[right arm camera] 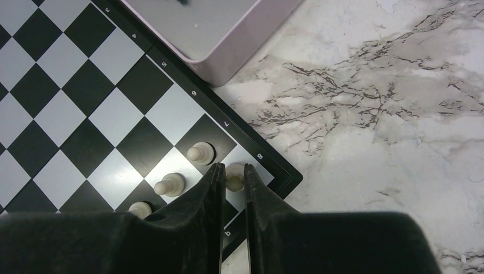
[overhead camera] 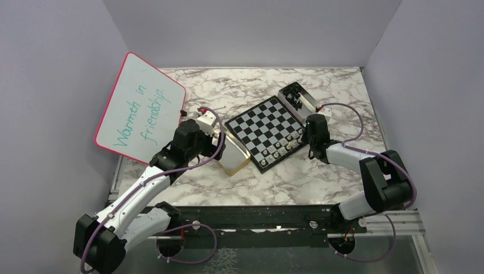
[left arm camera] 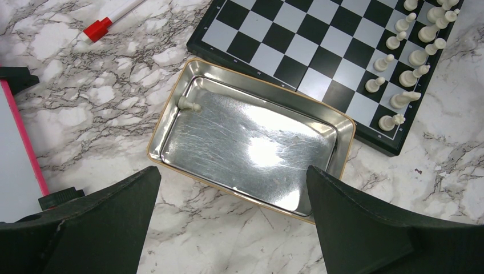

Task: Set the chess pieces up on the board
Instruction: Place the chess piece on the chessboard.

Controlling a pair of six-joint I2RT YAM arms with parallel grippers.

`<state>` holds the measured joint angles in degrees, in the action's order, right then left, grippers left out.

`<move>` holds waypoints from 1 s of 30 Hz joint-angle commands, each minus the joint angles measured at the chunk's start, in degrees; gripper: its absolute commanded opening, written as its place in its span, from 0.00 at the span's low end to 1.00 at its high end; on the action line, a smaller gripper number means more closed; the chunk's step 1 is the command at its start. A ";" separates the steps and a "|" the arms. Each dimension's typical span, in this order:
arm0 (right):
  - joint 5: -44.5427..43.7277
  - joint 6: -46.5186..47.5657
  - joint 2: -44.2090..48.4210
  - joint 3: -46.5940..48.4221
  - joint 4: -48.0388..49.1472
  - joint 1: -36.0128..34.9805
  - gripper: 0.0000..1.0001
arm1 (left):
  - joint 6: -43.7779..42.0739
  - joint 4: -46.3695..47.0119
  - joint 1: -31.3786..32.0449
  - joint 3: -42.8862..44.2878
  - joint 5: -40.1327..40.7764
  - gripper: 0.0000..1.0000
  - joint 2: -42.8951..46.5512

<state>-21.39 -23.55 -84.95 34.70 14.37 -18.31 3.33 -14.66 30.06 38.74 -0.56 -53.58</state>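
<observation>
Top view: the board [overhead camera: 265, 132] sits at centre with pale pieces [overhead camera: 282, 149] lining its lower-right edge and no black ones set, so roughly half remains. Left wrist: the left gripper [left arm camera: 231, 171] gapes wide over a tin [left arm camera: 228, 137] holding one pale piece [left arm camera: 188, 104]. Right wrist: the right gripper [right arm camera: 233, 169] narrowly flanks a corner piece [right arm camera: 234, 179]; pinched or freed, I cannot tell.

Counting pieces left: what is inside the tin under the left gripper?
One pale piece lies in a corner of the tin; the rest is bare metal. The left gripper hides some rim.
</observation>
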 commanded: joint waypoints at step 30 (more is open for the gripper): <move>0.55 -0.44 6.09 8.89 -16.29 0.28 0.44 | 0.23 0.71 -0.09 0.69 1.57 0.98 -1.94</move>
<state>-19.88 -24.05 -82.81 41.06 3.42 -18.31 3.20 -14.63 30.06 38.74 -0.47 -54.39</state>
